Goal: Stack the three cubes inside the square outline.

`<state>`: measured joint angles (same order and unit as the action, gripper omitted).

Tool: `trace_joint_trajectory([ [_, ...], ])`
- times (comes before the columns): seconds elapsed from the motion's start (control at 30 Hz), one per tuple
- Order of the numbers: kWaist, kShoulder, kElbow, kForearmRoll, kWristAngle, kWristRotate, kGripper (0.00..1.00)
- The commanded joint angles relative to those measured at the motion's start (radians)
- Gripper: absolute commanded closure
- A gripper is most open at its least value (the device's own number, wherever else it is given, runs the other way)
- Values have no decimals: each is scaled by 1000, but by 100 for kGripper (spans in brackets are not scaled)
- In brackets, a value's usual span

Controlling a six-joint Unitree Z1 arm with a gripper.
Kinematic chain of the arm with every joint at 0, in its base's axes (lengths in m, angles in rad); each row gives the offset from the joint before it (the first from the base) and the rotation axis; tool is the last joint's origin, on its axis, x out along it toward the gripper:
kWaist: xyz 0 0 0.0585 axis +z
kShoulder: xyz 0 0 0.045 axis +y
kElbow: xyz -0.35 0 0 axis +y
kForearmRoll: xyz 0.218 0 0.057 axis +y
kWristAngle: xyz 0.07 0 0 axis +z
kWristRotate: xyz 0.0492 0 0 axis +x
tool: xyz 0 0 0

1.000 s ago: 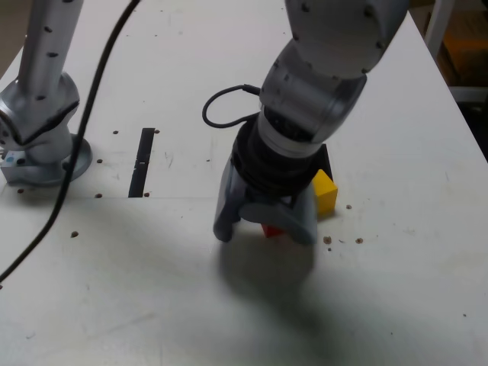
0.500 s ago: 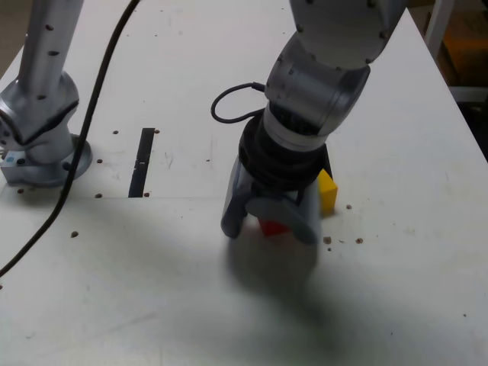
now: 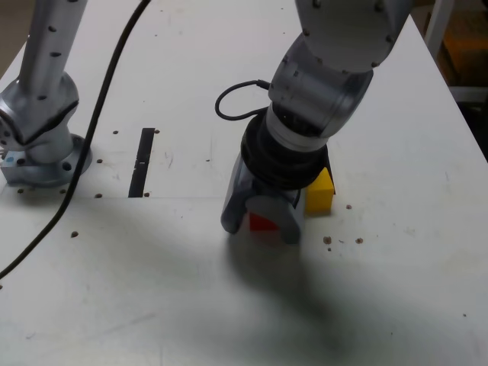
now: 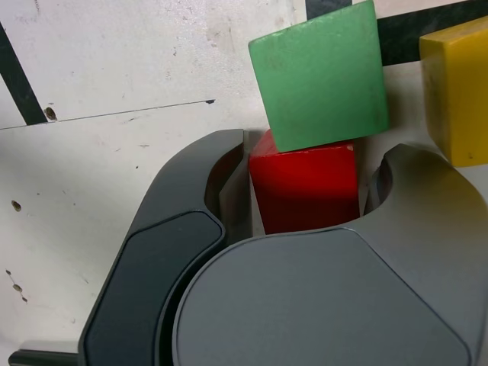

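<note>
The end effector (image 3: pixel 261 221) stands nose-down on the white surface (image 3: pixel 152 290) with its two jaws either side of the red cube (image 4: pixel 305 189), closed in to both faces as far as I can tell, so I take it as a grip meant to lift that block first. The red cube is a small, plain block with crisp edges, sitting flat. The green cube (image 4: pixel 320 72) lies just behind the red cube, touching its top edge in the wrist view and turned slightly askew. The yellow cube (image 3: pixel 319 193) sits just beside the red cube, on the exterior view's right. The square outline (image 4: pixel 412 34) shows only as black bars behind the red cube, passing under or behind the green and yellow blocks.
</note>
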<state>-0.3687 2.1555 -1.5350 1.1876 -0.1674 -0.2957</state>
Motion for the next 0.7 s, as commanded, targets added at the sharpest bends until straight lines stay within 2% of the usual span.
trace_joint_trajectory([
  [0.0,3,9,-6,-1,3,2,47],
  [0.13,6,23,-17,-1,5,10,58],
  [0.4,7,29,-37,13,4,12,72],
  [0.5,6,20,-54,42,6,3,75],
  [0.67,-15,-13,-130,137,36,-24,76],
])
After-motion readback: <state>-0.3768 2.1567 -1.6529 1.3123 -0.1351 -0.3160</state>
